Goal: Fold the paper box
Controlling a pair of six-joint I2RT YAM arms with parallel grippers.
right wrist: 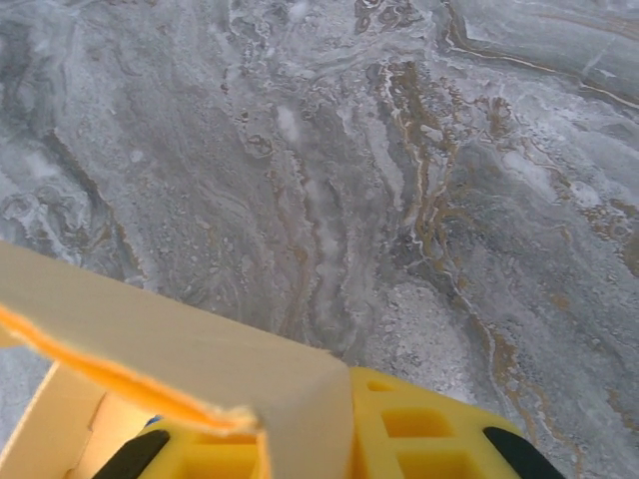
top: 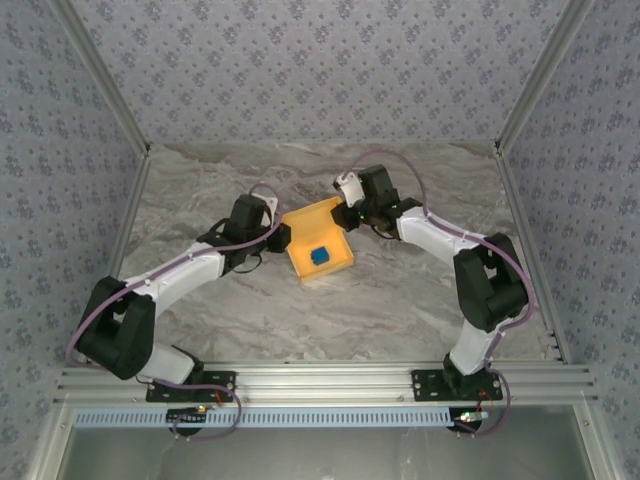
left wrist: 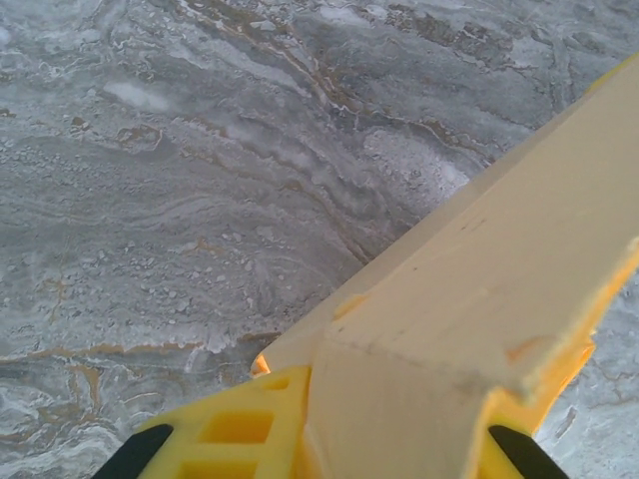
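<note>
The paper box is a yellow-orange open tray in the middle of the table, with a small blue object lying inside it. My left gripper is at the box's left wall. In the left wrist view that pale card wall fills the gap between the yellow fingers, and the left gripper is closing on it. My right gripper is at the box's far right corner. In the right wrist view, the right gripper pinches a card wall against its finger.
The marble-patterned table stretches around the box. Patterned walls with metal posts close in the back and sides. A metal rail carrying both arm bases runs along the near edge.
</note>
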